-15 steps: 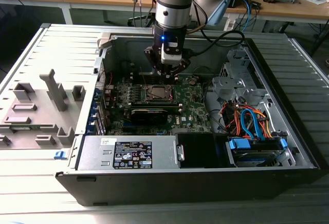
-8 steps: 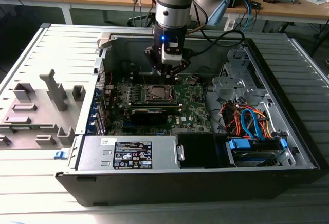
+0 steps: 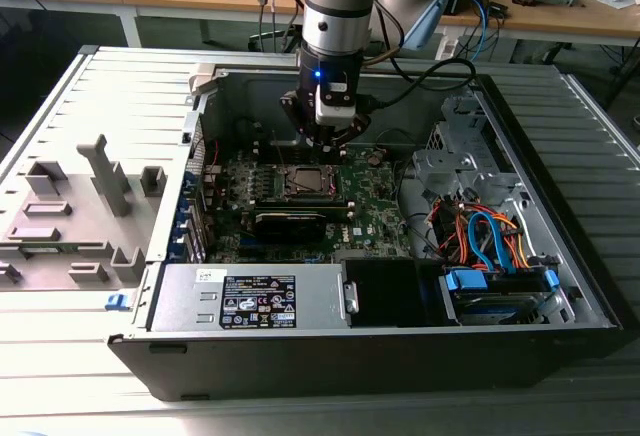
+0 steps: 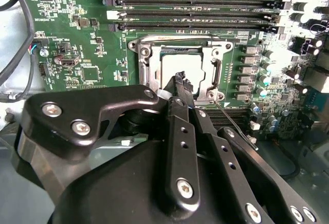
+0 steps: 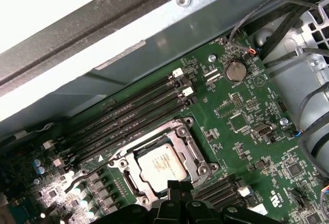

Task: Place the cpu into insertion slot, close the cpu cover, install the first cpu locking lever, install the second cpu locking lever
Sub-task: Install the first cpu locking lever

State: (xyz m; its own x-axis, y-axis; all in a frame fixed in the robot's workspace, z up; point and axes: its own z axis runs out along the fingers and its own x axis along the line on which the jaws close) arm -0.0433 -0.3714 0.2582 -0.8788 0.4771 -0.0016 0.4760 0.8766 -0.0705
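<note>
Exterior view: my tool hangs over the slot, centre of frame.

Second wrist view: the tool tips look pressed together and empty, at the edge of the cover. The cover is down over the seated cpu. I judge the lever is not yet in hand. A lever lies free beside the cover, and it calls for a precise catch.

First wrist view: the cpu sits just beyond my tool tips.

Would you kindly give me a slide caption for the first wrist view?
Gripper at the edge of the cover, which lies closed over the cpu.
</note>
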